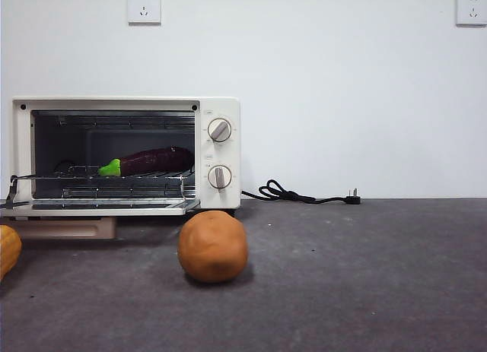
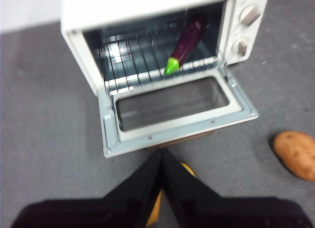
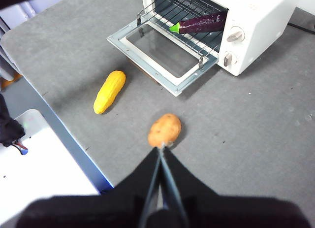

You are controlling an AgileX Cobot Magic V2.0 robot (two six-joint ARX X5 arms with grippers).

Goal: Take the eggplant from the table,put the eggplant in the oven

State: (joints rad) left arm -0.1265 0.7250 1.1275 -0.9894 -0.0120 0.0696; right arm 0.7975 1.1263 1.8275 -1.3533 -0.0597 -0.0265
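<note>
The dark purple eggplant (image 1: 148,161) with its green stem cap lies on the wire rack inside the cream-white oven (image 1: 221,109), whose door (image 1: 99,207) hangs open and flat. It shows on the rack too in the left wrist view, eggplant (image 2: 186,42), and the right wrist view, eggplant (image 3: 202,23). My left gripper (image 2: 161,151) is shut and empty, hovering in front of the open door (image 2: 172,102). My right gripper (image 3: 161,150) is shut and empty, high over the table (image 3: 256,119), near the orange-brown ball. Neither arm appears in the front view.
An orange-brown potato-like ball (image 1: 213,246) sits on the table in front of the oven's knobs (image 1: 220,130). A yellow corn-like item (image 3: 110,91) lies in front of the door, partly under my left gripper. A black power cord (image 1: 300,194) trails behind. The table edge (image 3: 64,139) is near.
</note>
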